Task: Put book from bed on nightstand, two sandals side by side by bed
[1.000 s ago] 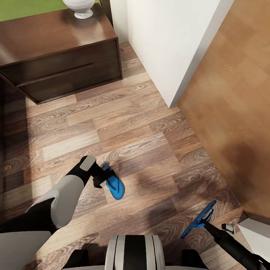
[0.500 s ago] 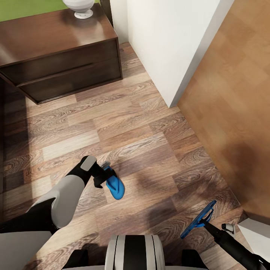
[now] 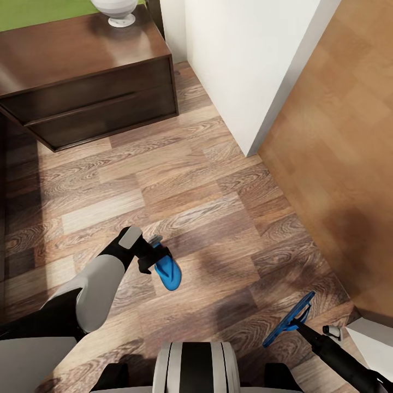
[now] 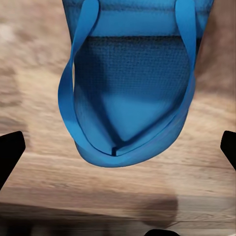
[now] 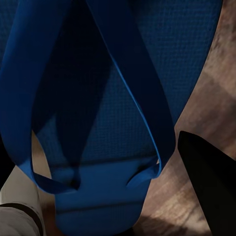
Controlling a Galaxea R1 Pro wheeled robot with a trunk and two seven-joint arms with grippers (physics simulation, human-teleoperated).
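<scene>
**Ana:** Barely anything is changing since a second ago; the left arm is edging slightly to the right, and the camera and floor are staying put.

**Ben:** Starting at the left gripper [image 3: 155, 256]: what is it doing?

**Ana:** Its dark fingertips [image 4: 11, 150] are sitting wide apart in the left wrist view, either side of the first sandal [image 3: 167, 274], not pressing it. So the claw is looking released, with that sandal lying flat on the wood floor [image 3: 207, 218] just under it.

**Ben:** And the right gripper [image 3: 299, 325]?

**Ana:** It is carrying the second sandal [image 3: 289, 319], tilted up on edge above the floor near the door [image 3: 338, 180]. Its claw is reading as clenched on the sole, since the sandal is hanging there with nothing else under it.

**Ben:** Moving outward?

**Ana:** The nightstand [image 3: 87, 103] is standing well ahead, with a white vase [image 3: 115, 10] on top. The white wall [image 3: 245, 65] is running down to the right of it. Neither the bed nor the book is appearing in these views.

**Ben:** So which step?

**Ana:** Placing the sandals, I judge: one down, one pending. Next is calling for lowering the right-hand sandal flat and parallel, just beside the first, then opening.
</scene>
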